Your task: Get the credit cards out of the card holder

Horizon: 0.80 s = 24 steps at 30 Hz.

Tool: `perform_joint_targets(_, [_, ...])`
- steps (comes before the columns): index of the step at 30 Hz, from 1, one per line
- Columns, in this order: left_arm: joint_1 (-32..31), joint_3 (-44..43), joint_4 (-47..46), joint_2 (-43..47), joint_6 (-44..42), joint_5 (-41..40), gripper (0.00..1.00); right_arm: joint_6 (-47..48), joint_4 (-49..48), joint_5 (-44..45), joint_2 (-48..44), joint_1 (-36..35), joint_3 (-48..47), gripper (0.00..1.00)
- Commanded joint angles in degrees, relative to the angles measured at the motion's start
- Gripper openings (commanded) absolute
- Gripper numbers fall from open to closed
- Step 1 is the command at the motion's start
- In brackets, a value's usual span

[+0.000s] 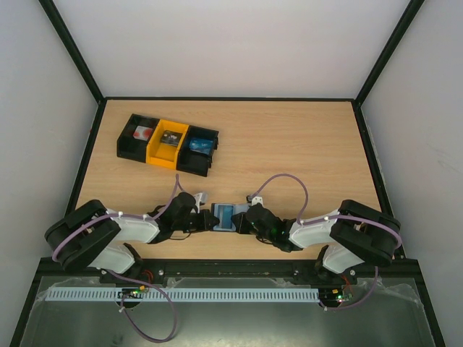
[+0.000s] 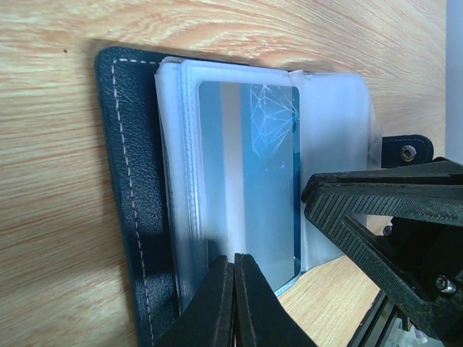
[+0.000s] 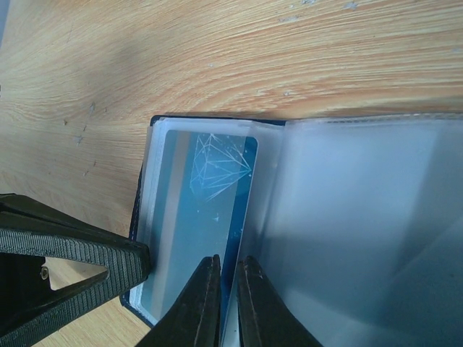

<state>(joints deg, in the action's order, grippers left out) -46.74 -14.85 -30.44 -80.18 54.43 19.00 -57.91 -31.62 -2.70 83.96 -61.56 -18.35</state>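
- The card holder lies open on the surface, between the two arms.
- A credit card sits in a sleeve inside the card holder.
- The left fingers meet at the card holder's left side.
- The right fingers are slightly parted at the card's right edge.
- A row of bins stands well behind the card holder, to its left.

Lab cell: white walls, black frame, wooden table
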Motion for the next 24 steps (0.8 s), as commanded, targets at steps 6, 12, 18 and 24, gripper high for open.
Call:
perform_joint_targets(6, [-0.7, 0.6, -0.2, -1.0, -0.6, -1.0, 0.03, -1.2, -3.3, -0.8, 2.0, 0.2, 0.5, 0.09])
perform_joint_targets(12, [-0.7, 0.7, -0.3, -0.9, -0.6, -0.9, 0.03, -1.5, -3.5, -0.8, 2.1, 0.2, 0.6, 0.08])
perform_joint_targets(18, [-0.7, 1.0, -0.6, -1.1, -0.5, -0.9, 0.03, -2.0, -3.9, -0.8, 2.6, 0.3, 0.6, 0.09])
perform_joint_targets(24, [-0.7, 1.2, -0.8, -1.1, -0.5, -0.9, 0.03, -2.6, -5.5, -1.3, 3.0, 0.3, 1.0, 0.05])
